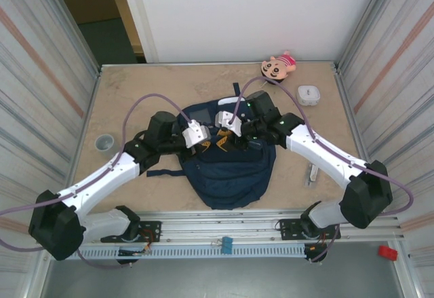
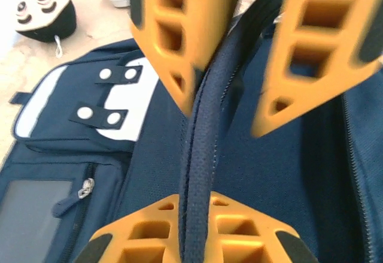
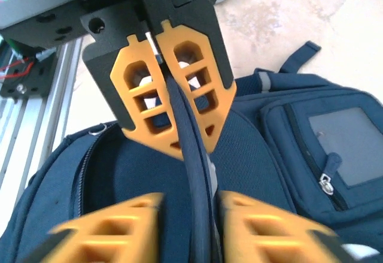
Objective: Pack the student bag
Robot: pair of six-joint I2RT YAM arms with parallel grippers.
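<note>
The student bag [image 1: 227, 172], navy blue, lies flat in the middle of the table. In the left wrist view its white patch [image 2: 130, 107] with snap tabs and a windowed front pocket [image 2: 33, 206] show. A raised navy fabric ridge [image 2: 200, 155] runs up from the bag. My left gripper [image 2: 196, 202] is shut on this ridge; it also appears in the right wrist view [image 3: 181, 146] and from above [image 1: 205, 145]. My right gripper [image 3: 188, 202] straddles the same ridge a little further along, jaws open with a gap beside the fabric. It faces the left gripper [image 2: 224, 116] closely [image 1: 230, 137].
A pink-and-black plush toy [image 1: 279, 67] lies at the back right, and a small white box [image 1: 309, 95] sits near it. A grey cup [image 1: 104, 142] stands at the left edge. A slim silver object [image 1: 312, 174] lies right of the bag. Ribbed walls flank both sides.
</note>
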